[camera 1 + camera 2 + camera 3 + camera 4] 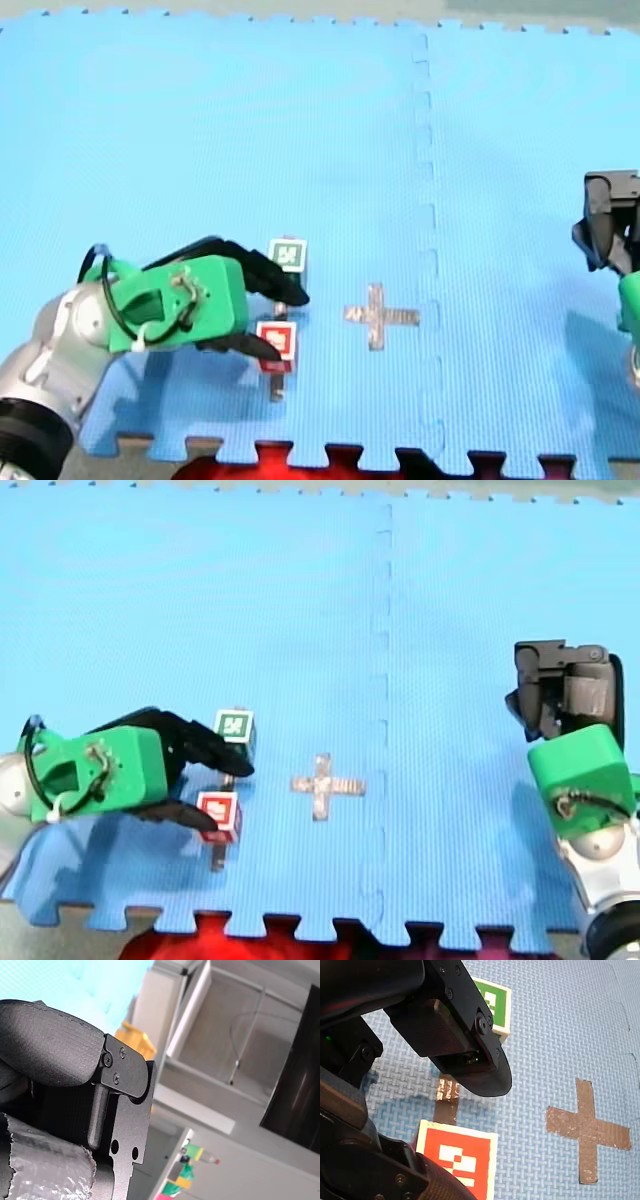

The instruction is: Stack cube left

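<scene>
A red-tagged cube (279,341) sits on the blue foam mat (250,130) near its front edge, with a green-tagged cube (289,254) just behind it. My left hand (285,322) reaches in from the left, open, and brackets the red cube. Its upper fingers (285,288) stretch across the gap between the two cubes, and its thumb (250,345) lies against the red cube's left side. In the second wrist view a strip of mat shows between the upper finger (480,1067) and the red cube (462,1157), with the green cube (496,1004) beyond. My right hand (545,695) hangs at the right edge, holding nothing.
A silver tape cross (378,316) marks the mat right of the cubes. Short tape strips lie between the cubes (447,1097) and in front of the red one (277,385). The mat's jigsaw front edge (330,455) is close, with a red surface beyond it.
</scene>
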### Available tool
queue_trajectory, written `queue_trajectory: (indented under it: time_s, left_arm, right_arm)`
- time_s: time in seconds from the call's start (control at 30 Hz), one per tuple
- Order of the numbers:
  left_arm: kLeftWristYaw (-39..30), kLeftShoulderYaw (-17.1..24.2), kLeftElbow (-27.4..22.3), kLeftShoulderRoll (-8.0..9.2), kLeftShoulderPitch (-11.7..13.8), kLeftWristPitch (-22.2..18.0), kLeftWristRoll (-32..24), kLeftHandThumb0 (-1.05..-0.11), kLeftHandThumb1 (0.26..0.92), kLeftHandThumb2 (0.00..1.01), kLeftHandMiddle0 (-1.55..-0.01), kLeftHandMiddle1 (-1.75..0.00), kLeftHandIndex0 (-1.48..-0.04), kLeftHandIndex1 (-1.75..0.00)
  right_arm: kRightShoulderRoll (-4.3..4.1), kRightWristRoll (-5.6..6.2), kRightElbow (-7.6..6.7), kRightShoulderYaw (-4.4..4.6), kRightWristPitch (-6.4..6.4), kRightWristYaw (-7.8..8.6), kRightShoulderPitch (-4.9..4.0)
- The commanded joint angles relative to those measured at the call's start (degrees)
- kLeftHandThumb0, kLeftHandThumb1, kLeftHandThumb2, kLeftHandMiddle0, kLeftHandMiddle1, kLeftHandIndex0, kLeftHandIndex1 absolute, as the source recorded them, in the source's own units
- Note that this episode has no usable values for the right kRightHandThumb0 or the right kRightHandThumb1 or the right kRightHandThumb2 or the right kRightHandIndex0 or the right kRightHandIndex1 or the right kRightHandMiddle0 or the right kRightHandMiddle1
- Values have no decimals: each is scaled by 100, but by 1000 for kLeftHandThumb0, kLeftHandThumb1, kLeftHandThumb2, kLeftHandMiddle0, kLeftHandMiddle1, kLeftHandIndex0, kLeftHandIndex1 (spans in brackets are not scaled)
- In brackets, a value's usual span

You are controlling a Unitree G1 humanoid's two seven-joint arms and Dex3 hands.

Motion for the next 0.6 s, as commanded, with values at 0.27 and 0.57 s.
queue_trajectory:
  time_s: [0.27,0.57]
  left_arm:
    - [471,25,390,-216,142,-461,-14,-831,672,3,-936,-1746,-784,0]
    - [858,-32,588,-251,110,-759,137,-829,671,1,-906,-1746,-754,0]
  right_arm:
    - [-61,22,-36,-6,-71,0,-1]
    - [-87,83,-8,-60,-132,72,-43]
